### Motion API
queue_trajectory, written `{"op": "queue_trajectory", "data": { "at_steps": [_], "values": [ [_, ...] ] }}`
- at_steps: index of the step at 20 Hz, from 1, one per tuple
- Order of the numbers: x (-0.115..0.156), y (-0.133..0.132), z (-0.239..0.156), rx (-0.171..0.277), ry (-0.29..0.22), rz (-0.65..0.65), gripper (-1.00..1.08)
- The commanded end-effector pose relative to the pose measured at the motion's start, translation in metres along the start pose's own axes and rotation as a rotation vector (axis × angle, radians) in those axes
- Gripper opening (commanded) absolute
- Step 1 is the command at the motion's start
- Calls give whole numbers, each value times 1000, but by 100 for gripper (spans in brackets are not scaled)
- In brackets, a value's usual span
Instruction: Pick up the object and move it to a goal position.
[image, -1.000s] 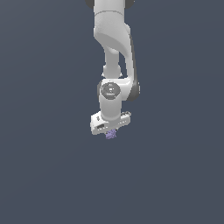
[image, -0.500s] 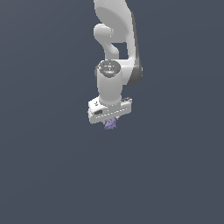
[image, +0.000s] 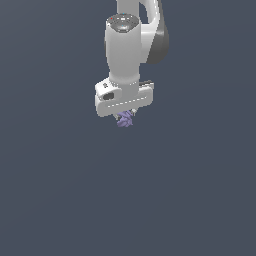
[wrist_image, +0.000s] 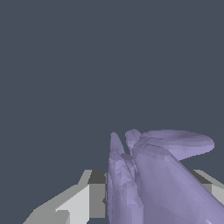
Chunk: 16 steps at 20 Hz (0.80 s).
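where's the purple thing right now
In the exterior view the purple thing sits in the upper middle, directly under the white end effector, pinched between its fingers.

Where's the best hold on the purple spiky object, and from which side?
On its lumpy core, coming from above, probably much as now: the pincer already pinches the purple object there, with its spikes sticking out past the fingers. The tapered spikes would likely slip; the thicker middle gives the pads more to bear on.

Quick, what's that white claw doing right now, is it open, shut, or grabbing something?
Gripper: shut on the small purple spiky object, which pokes out below it; the wrist view shows the object between the fingers.
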<state>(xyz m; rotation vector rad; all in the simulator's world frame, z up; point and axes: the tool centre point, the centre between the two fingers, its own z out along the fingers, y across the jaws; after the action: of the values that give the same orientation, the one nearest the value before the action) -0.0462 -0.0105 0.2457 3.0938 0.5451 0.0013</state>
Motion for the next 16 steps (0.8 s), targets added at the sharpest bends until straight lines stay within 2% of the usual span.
{"op": "queue_trajectory", "data": {
  "at_steps": [1,16],
  "values": [
    [-8,-2,-30,0,0,0,-100],
    [-43,-9,-191,1,0,1,-100]
  ]
}}
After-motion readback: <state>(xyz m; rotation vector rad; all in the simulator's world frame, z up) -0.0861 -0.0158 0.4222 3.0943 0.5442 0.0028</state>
